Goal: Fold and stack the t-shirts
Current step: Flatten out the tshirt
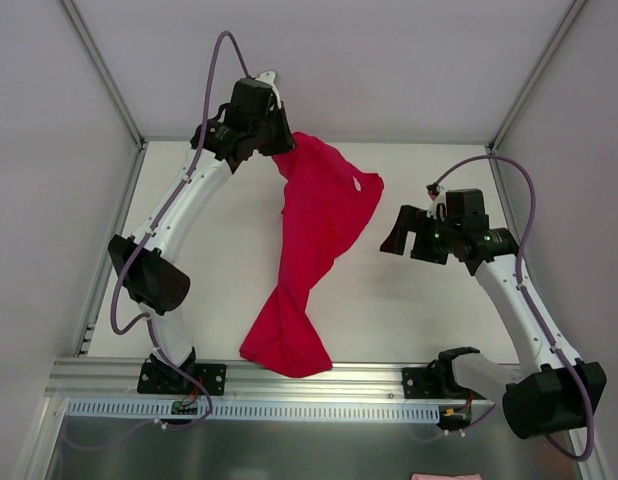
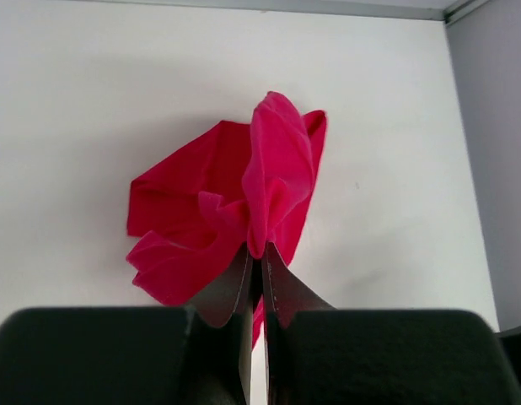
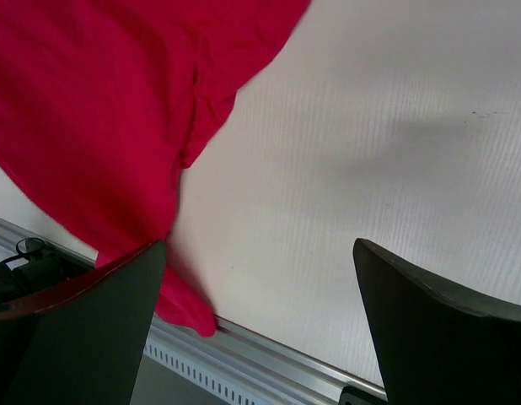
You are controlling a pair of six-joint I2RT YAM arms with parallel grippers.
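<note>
Top view: crimson-red t-shirt [image 1: 314,230] drawn out as one long twisted band, its broad lower end spread against the aluminium rail [image 1: 339,375] at the near edge of the white worktop [image 1: 419,310], narrowing midway, then widening again toward the end farthest from the rail. Left end effector [image 1: 282,150] at that far end, pressed together on a bunch of fabric. Right end effector [image 1: 404,238] spread wide and gripping nothing, beyond the right half of the rail, apart from the cloth. Shown only here: full length of the garment, both arms, and a small pale gap in the cloth in its half farther from the rail. Left wrist view only: the pinch itself, fingertips closed on a narrow ridge of cloth, folds fanning out behind in loose crumpled lobes over the worktop. Right wrist view only: cloth reaching onto the rail, one seam line, faint ribbing of the worktop surface between the spread fingers. Fabric plain, thin, soft, unprinted
</note>
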